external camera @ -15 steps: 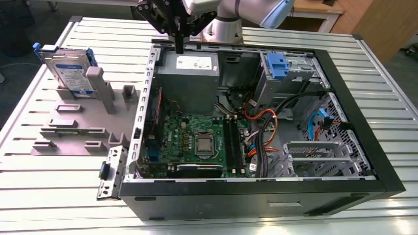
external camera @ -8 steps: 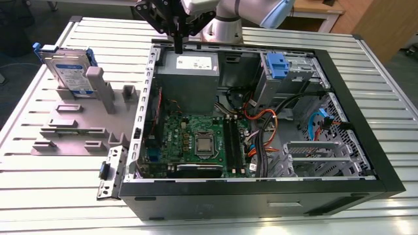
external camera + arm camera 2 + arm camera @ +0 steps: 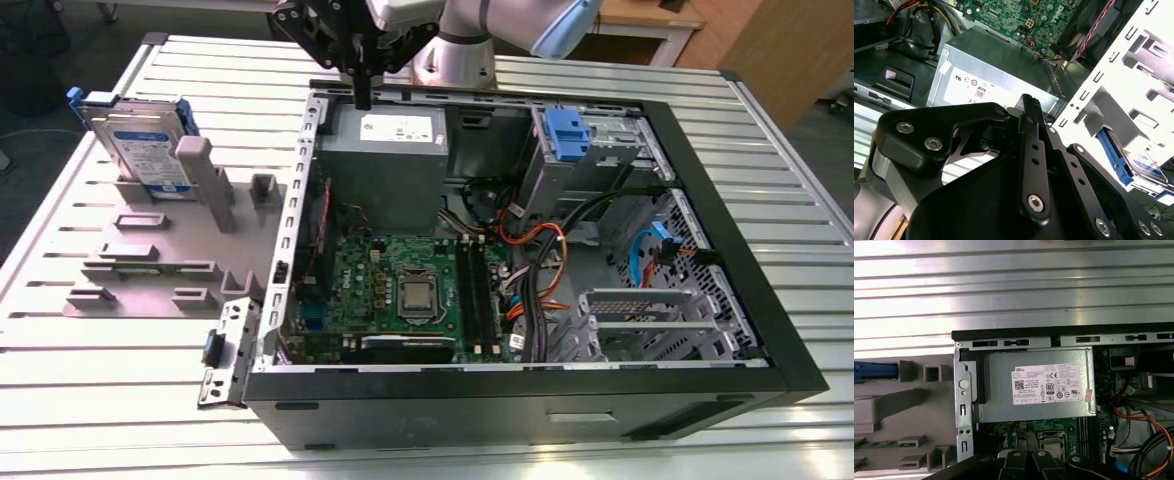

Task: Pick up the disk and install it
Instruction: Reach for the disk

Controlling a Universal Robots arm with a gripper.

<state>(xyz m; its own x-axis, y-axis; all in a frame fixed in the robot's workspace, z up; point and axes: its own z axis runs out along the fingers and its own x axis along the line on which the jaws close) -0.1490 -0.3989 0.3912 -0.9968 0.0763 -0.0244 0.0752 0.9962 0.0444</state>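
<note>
Noted black gripper (image 3: 360,100) above large grey metal power-supply box (image 3: 387,135), fingers pressed together, holding nothing. Located flat silver blue-railed disk (image 3: 134,140) well aside of gripper, upright in grey plastic holder (image 3: 147,270). Label face seen in exterior view, disk (image 3: 874,371) edge-on in first wrist view.

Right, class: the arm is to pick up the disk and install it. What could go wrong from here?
The pincer hangs over the power supply, so a low move towards the disk could strike the case wall. The disk stands upright in its grey holder; a skewed grip might tip it.
</note>
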